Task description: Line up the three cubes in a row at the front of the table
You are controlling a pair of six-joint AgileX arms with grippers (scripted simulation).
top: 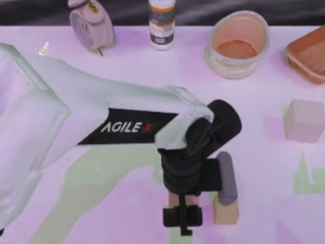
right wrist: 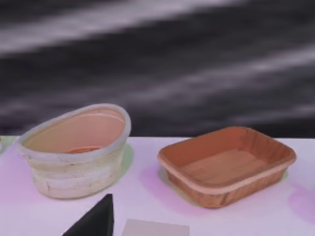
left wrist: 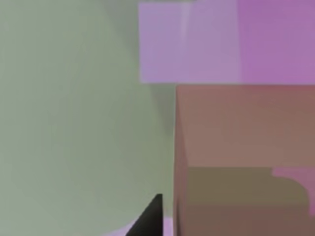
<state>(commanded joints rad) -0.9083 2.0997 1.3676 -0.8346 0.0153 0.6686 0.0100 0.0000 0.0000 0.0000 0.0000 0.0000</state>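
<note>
White left arm lettered "AGILEX" reaching to the pale lilac worktop's (top: 127, 56) front edge, left gripper (top: 182, 216) low there, fingers' state cannot be told, small tan-yellow cube (top: 226, 211) just beside it, large pale pinkish-white cube (top: 303, 120) far right

White AgileX left arm is reaching across from the table's left toward its front centre, its black two-finger left gripper (top: 182, 219) pointing down; right arm is showing nowhere from above.
</note>
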